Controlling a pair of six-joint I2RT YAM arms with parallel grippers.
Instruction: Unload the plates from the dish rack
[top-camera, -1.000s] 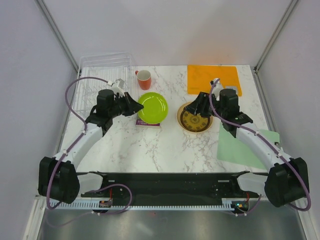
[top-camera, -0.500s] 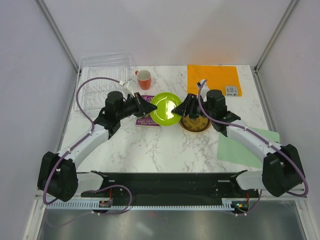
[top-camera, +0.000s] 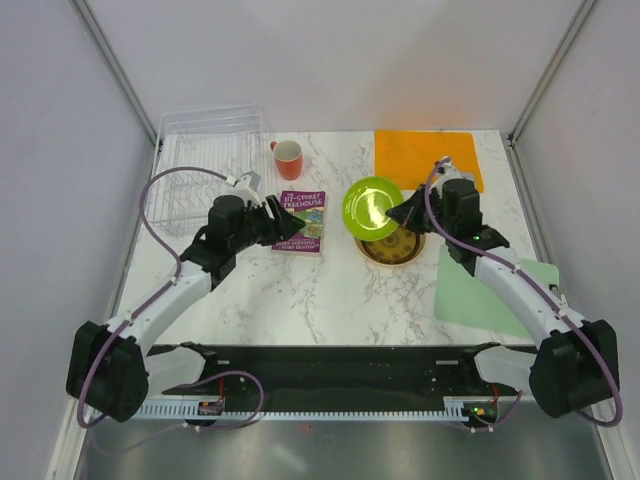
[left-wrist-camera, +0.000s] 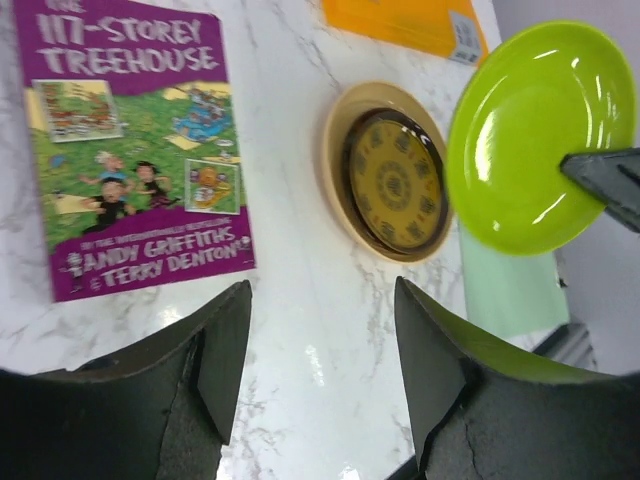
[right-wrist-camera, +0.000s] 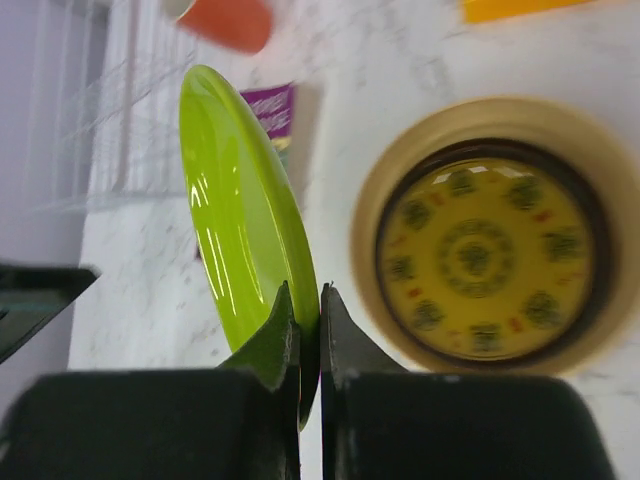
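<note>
- Fingers (right-wrist-camera: 268, 350) of the right gripper (right-wrist-camera: 304, 300) are pressed together on the rim of the lime-green plate (right-wrist-camera: 235, 220). In the right wrist view the pinch sits at the plate's 6 o'clock edge, with one finger on each face.
- Lime-green plate: held off the table and tilted, with its hollow face toward the top camera. In the top view it covers the 11 o'clock edge of the plate stack.
- Fingers (left-wrist-camera: 215, 350) of the left gripper (left-wrist-camera: 320, 290) stand apart. Only bare tabletop shows between them, and nothing is gripped.
- Left gripper position: in the top view it sits at 9 o'clock of the purple book (top-camera: 300, 220), with its tips over part of the book's cover.
- Plate stack: lies flat on the marble table (top-camera: 330, 300), just to 3 o'clock of the table centre.
  - The pale-yellow plate (left-wrist-camera: 335, 150) is at the bottom.
  - The dark red plate (right-wrist-camera: 480, 150) rests in it and shows only as a dark ring.
  - The brown-and-yellow patterned plate (left-wrist-camera: 395, 180) is on top.
- Dish rack (top-camera: 205, 165): stands at the far 10 o'clock corner of the table, well apart from all four plates.
- Orange-red mug (top-camera: 288, 158): upright, at 12 o'clock of the book and near the rack's 3 o'clock side.
- Orange mat (top-camera: 425, 158): flat at 1 o'clock of the table.
- Green mat (top-camera: 490, 295): flat at 4 o'clock, partly under the right arm.
</note>
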